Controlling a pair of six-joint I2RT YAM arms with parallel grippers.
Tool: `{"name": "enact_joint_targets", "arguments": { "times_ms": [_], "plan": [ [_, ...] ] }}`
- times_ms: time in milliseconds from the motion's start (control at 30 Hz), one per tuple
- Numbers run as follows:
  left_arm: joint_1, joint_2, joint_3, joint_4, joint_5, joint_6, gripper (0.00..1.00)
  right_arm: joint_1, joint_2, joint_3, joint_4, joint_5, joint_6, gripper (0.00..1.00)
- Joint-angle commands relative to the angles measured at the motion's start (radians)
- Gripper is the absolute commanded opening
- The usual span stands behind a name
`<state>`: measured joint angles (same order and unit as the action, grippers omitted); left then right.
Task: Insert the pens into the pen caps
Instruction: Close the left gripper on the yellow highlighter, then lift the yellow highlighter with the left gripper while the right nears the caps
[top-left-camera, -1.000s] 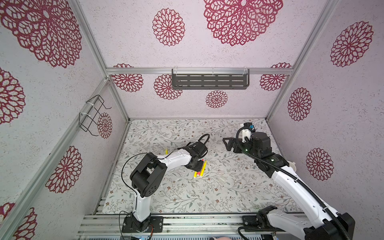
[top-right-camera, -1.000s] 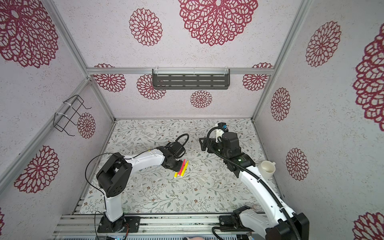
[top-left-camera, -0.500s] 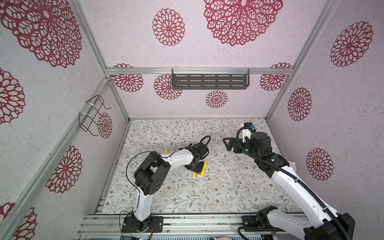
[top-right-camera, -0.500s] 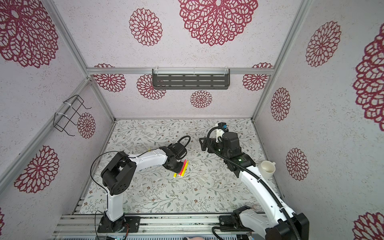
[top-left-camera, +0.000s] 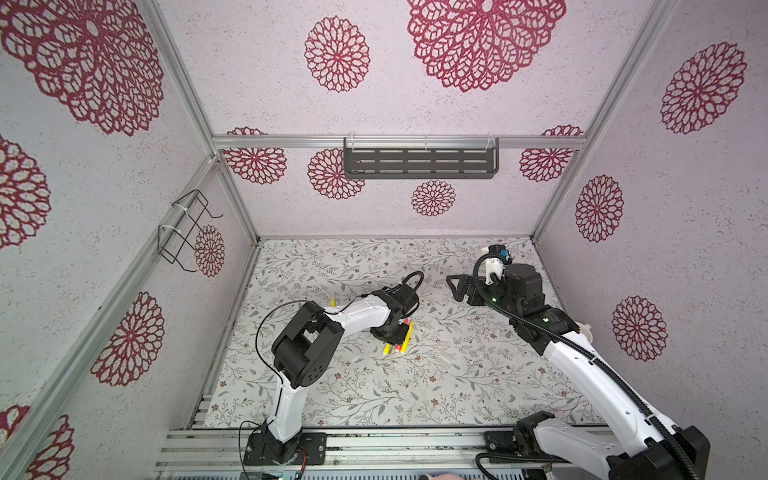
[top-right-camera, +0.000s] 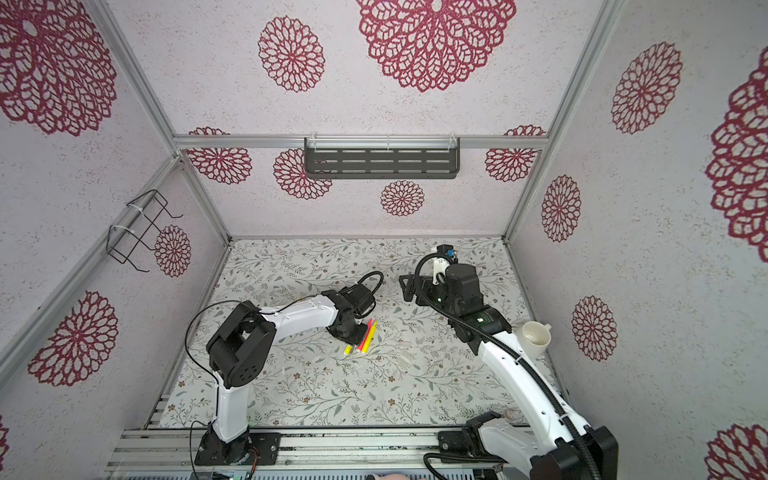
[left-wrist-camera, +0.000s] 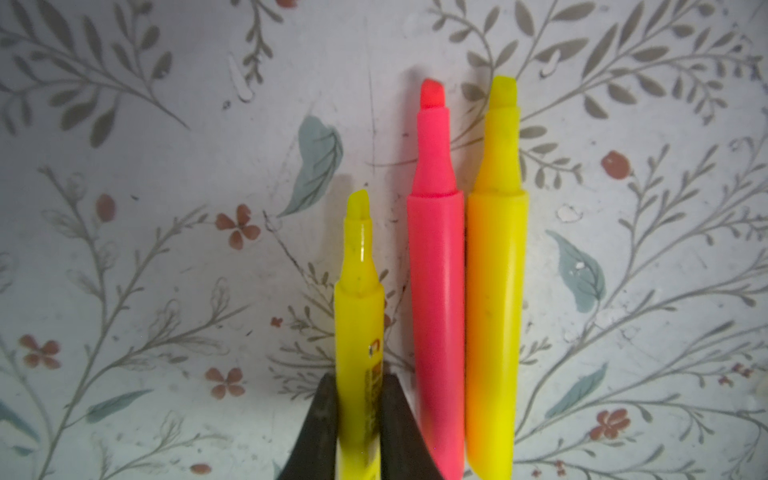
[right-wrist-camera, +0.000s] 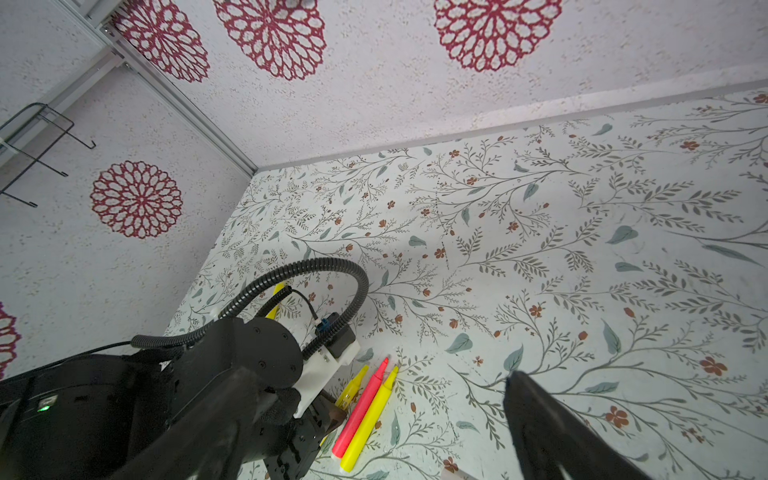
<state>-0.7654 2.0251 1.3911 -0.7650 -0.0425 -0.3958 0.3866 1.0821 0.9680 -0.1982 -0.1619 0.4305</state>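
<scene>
Left hand (left-wrist-camera: 359, 380) is clamped on a yellow highlighter (left-wrist-camera: 359, 266) just left of the pink highlighter (left-wrist-camera: 436, 266). It's parallel to it, tip pointing away from the wrist. A second yellow highlighter (left-wrist-camera: 494, 291) touches the pink one's right side. The clear pen caps (top-left-camera: 446, 360) lie further right on the worktop (top-left-camera: 332, 395), over on the side of the right hand (top-left-camera: 456, 287), which is wide open and empty.

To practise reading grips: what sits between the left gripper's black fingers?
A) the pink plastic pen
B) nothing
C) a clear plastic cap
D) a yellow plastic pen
D: the left gripper clamps a bright yellow chisel-tipped pen in the left wrist view; the pink pen lies free beside it.
</scene>
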Motion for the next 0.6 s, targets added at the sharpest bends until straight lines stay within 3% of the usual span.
{"name": "enact_joint_targets", "arguments": {
  "times_ms": [0,367,567],
  "plan": [
    [0.015,-0.046,-0.030,-0.006,0.001,0.024,0.00,-0.006,-0.033,-0.006,0.022,-0.016,-0.003,0.96],
    [0.131,-0.400,-0.200,0.201,0.133,0.056,0.00,0.058,-0.011,-0.039,-0.185,-0.027,-0.121,0.90],
    [0.166,-0.556,-0.317,0.324,0.212,0.082,0.00,0.204,0.097,-0.008,-0.360,0.058,-0.169,0.85]
  ]
}}
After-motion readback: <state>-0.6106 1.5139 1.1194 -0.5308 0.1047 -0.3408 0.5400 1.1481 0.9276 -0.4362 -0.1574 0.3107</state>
